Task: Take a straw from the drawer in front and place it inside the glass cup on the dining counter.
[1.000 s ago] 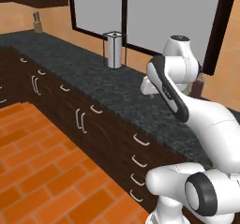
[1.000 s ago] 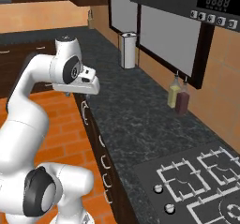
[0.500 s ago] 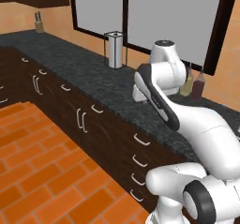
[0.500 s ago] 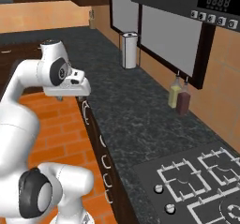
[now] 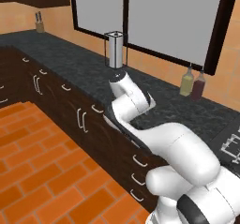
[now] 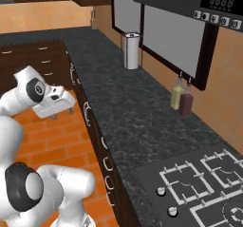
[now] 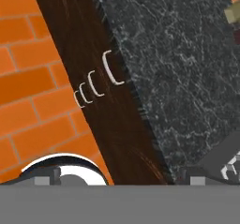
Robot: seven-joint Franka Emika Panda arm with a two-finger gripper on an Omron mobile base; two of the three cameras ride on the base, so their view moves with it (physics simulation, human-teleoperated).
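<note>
Floor [image 5: 42, 162]: orange brick, left of the cabinet run in the left base view.
Drawer [image 7: 105, 85]: closed in the dark-brown cabinet front just under the table edge; hand view looks down the front, so its long axis runs along the edge. Curved silver handle [image 7: 111, 68] is topmost of a stacked row of handles, bowing out over the floor.
Straw: cannot be seen; drawer front is shut.
Gripper [image 6: 62, 113]: white hand out over the floor, just beside the cabinet fronts, apart from the handles.
Fingers: spread wide, holding nothing.
Table [image 6: 128, 112]: black speckled top, running away toward the window.
Paper towel holder [image 5: 115, 49]: upright by the window.
Two bottles [image 6: 182, 100]: side by side against the wall.
Hob [image 6: 204, 183]: set into the table's near right.
</note>
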